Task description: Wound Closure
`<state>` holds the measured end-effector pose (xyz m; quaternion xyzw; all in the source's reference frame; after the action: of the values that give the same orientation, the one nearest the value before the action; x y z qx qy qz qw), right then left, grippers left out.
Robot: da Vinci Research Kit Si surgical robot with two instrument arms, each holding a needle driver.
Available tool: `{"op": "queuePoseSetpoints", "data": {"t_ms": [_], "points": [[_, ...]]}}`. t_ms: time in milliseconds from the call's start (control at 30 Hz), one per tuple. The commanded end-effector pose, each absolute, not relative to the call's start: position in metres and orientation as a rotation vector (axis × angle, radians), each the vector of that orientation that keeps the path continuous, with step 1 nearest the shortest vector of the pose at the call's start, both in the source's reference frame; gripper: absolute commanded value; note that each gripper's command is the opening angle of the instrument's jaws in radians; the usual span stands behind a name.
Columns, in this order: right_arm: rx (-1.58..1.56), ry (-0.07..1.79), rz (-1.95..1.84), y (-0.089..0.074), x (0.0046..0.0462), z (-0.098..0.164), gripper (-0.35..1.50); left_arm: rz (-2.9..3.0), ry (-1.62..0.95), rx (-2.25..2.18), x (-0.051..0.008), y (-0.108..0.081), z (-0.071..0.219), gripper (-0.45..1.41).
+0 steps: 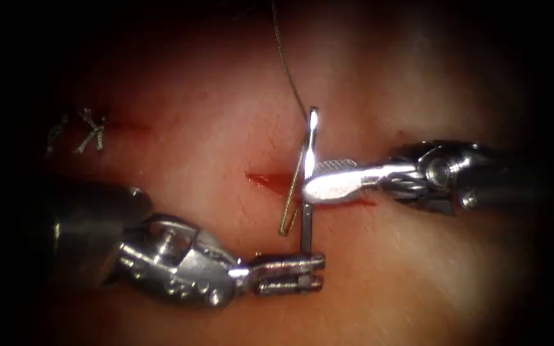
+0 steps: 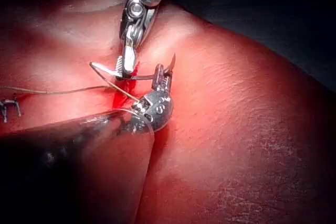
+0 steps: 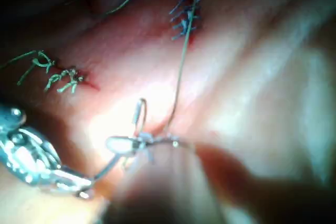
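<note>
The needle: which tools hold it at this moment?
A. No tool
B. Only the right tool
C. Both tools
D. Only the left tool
C: the left tool grips the needle near its lower end and the right tool grips it higher up, over the cut.

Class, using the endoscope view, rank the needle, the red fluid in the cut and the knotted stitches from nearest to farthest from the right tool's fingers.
1. Needle: held in the right tool.
2. Red fluid: just left, in the cut.
3. Knotted stitches: far left.
</note>
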<state>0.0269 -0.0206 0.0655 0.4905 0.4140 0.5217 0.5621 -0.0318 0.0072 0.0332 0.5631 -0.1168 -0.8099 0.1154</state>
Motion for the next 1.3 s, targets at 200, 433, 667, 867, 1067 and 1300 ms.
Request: {"op": "queuePoseSetpoints", "data": {"t_ms": [200, 433, 667, 867, 1067, 1300], "points": [[1.159, 0.979, 1.224, -0.0210, 0.0288, 0.0664, 0.41, -2.361, -0.348, 1.648, -0.0326, 0.0070, 0.0335, -0.45], [1.191, 1.003, 1.226, -0.0206, 0.0289, 0.0670, -0.35, -2.351, -0.347, 1.650, -0.0331, 0.0067, 0.0331, -0.45], [1.234, 0.995, 1.216, -0.0206, 0.0285, 0.0680, -0.35, -2.351, -0.346, 1.652, -0.0330, 0.0069, 0.0330, -0.45], [1.056, 1.075, 1.164, -0.0187, 0.0265, 0.0694, -0.35, -2.570, -0.012, 1.864, -0.0321, 0.0093, 0.0305, 1.00], [0.843, 1.128, 1.137, -0.0155, 0.0241, 0.0698, -0.35, -2.606, 0.234, 1.979, -0.0296, 0.0103, 0.0290, 0.64], [0.614, 1.187, 1.041, -0.0134, 0.0241, 0.0689, -0.35, -2.693, 0.459, 1.960, -0.0290, 0.0102, 0.0337, -0.27]]}}
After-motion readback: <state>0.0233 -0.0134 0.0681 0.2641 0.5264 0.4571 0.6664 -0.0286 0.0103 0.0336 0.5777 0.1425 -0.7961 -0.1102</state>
